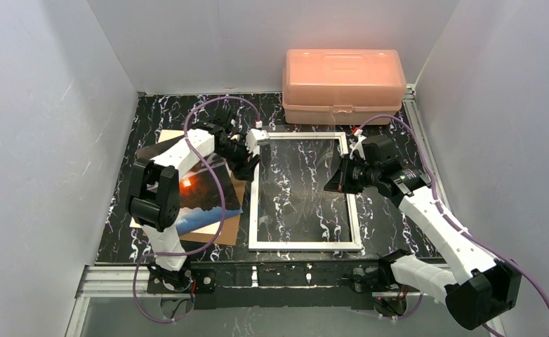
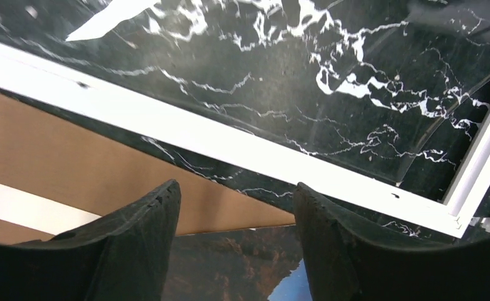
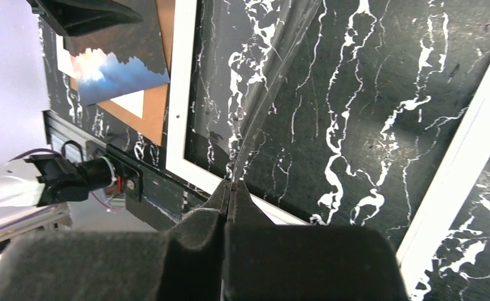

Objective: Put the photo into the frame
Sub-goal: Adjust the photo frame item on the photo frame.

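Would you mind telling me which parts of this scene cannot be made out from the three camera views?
- Top view: the left arm covers the upper part of the photo.
- Left wrist view: the bottom edge cuts the photo off between the fingers of the left claw.
- Top view: the clear pane is see-through, so its outline is unclear.
- Right wrist view: the right claw hides the pane edge it pinches.

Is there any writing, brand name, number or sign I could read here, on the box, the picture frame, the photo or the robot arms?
No readable text anywhere.
pink box: raised panel on the lid, no letters visible.
frame, clear pane, photo, brown board: no writing.
left arm, right arm: no legible label.
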Controlling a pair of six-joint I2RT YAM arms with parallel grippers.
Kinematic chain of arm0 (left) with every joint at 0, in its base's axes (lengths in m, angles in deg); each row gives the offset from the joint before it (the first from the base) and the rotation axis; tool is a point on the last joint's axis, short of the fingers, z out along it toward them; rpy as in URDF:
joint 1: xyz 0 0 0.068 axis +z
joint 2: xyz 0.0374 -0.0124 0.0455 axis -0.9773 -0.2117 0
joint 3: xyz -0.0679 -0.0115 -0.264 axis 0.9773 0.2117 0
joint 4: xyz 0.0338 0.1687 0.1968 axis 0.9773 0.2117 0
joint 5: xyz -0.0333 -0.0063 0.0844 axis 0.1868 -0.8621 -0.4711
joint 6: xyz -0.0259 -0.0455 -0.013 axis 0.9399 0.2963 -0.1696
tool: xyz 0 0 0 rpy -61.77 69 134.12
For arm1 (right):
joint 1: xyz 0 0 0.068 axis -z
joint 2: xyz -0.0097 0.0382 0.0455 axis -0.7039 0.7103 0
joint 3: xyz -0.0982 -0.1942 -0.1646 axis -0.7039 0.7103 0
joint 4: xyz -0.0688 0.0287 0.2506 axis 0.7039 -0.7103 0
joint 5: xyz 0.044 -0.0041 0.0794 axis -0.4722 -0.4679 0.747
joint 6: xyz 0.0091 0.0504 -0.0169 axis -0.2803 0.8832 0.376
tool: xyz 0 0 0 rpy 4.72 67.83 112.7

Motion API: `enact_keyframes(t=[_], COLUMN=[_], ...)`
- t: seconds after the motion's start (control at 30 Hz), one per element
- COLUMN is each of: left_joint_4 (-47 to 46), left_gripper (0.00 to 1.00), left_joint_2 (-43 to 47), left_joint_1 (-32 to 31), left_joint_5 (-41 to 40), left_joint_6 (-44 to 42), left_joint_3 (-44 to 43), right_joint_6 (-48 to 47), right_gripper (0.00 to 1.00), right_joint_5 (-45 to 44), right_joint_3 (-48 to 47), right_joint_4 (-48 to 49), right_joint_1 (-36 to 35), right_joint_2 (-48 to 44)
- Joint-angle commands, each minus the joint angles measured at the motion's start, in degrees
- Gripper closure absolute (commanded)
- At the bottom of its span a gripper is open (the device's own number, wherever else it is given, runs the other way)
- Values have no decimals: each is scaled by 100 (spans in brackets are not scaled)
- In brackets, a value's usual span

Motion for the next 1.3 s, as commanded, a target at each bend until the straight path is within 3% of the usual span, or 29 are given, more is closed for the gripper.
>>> enact_keyframes(t=[0.0, 0.13, 0.2, 0.27, 0.43, 0.63, 0.9, 1.07, 1.2, 1.27], left_joint_4=[317, 242, 45, -121, -459, -903, -658, -766, -897, -1091], left_gripper=[34, 29, 18, 14, 13, 14, 14, 20, 34, 47], left_joint_2=[398, 889, 1183, 1498, 2109, 2223, 2294, 2226, 2109, 2104], left_joint_1=[-343, -920, -1163, -1371, -1917, -2269, -2501, -2572, -2623, -2630], left_joint_5=[495, 435, 327, 212, -363, -1223, -926, -889, -1135, -1512], left_joint_6=[-405, -641, -601, -482, -170, 246, 1259, 1635, 1706, 1774], left_joint_3=[-339, -300, -162, 2, 528, 812, 502, 499, 541, 589], right_joint_6=[332, 654, 839, 1015, 1497, 1691, 1686, 1708, 1750, 1788], right_gripper=[99, 99, 99, 99, 99, 99, 99, 99, 99, 99], right_joint_5=[303, 367, 370, 404, 431, 372, 361, 409, 417, 445], right_joint_3=[37, -291, -426, -512, -442, -364, -392, -381, -353, -319], right_joint_4=[818, 1299, 1581, 1757, 2205, 2294, 2245, 2282, 2294, 2306], right_joint_1=[28, 28, 38, 38, 50, 70, 110, 109, 105, 106], right_joint_2=[136, 376, 449, 475, 343, 128, 88, 100, 83, 81])
